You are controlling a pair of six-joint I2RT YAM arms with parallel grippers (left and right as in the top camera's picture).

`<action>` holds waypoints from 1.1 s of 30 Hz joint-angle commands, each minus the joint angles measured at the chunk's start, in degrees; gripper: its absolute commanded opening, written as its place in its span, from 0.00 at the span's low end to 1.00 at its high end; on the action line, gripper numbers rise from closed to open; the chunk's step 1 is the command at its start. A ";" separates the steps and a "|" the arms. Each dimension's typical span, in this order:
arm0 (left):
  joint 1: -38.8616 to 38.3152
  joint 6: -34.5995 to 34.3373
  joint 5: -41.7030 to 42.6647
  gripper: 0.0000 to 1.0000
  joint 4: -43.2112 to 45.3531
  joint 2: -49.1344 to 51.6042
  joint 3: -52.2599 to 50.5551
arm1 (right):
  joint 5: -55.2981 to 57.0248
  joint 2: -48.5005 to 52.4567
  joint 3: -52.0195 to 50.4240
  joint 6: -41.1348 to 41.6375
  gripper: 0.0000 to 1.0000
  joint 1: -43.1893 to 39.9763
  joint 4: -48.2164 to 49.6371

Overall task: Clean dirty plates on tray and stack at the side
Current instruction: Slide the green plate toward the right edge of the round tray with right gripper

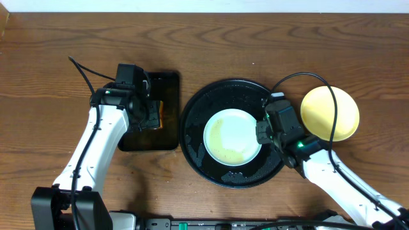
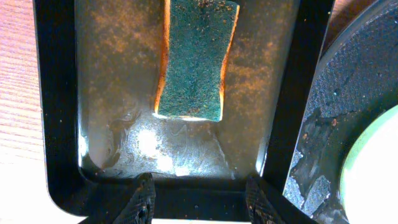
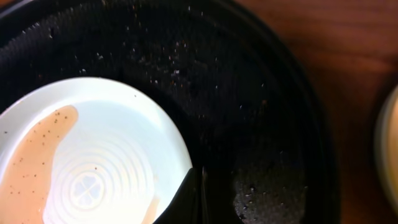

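Note:
A whitish plate [image 1: 232,136] with a pale brown smear lies in the round black tray [image 1: 192,137]. My right gripper [image 1: 267,131] is at the plate's right edge. In the right wrist view its fingers [image 3: 196,200] are pressed together on the rim of the plate [image 3: 99,149]. The pale yellow plate [image 1: 330,114] lies on the bare wood to the right of the tray. No third plate shows. My left gripper [image 1: 151,114] hovers open and empty [image 2: 200,200] over the rectangular tray's near rim.
The small rectangular black tray [image 1: 167,137] left of the round tray holds a green-yellow sponge [image 2: 196,59] on a wet, speckled floor. The round tray's edge [image 2: 348,93] lies close on its right. A black cable loops over the yellow plate.

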 commanded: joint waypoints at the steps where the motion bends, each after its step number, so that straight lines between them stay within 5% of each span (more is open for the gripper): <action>1: 0.13 -0.76 -0.11 0.49 -0.22 0.09 -0.13 | 1.51 -1.01 -0.02 -2.71 0.01 -0.72 -0.07; 7: 0.13 -0.76 -0.11 0.49 -0.20 0.07 -0.13 | -4.66 -0.96 0.22 0.46 0.01 -0.87 -0.81; 11: 0.13 -0.76 -0.09 0.49 -0.22 0.07 -0.13 | -13.53 -0.74 6.75 6.14 0.01 -3.26 -10.82; 17: 0.13 -0.76 -0.11 0.49 -0.15 0.07 -0.13 | -14.71 3.17 18.10 -0.59 0.01 -6.73 -26.73; 18: 0.13 -0.76 -0.11 0.49 -0.13 0.07 -0.13 | -15.58 4.94 19.52 -2.40 0.09 -6.91 -28.17; 20: 0.13 -0.76 -0.09 0.49 -0.15 0.07 -0.13 | -17.38 7.63 20.15 -4.13 0.19 -6.80 -27.78; 33: 0.13 -0.76 -0.09 0.49 -0.15 0.09 -0.13 | -17.14 25.16 20.13 -4.63 0.19 -6.51 -25.33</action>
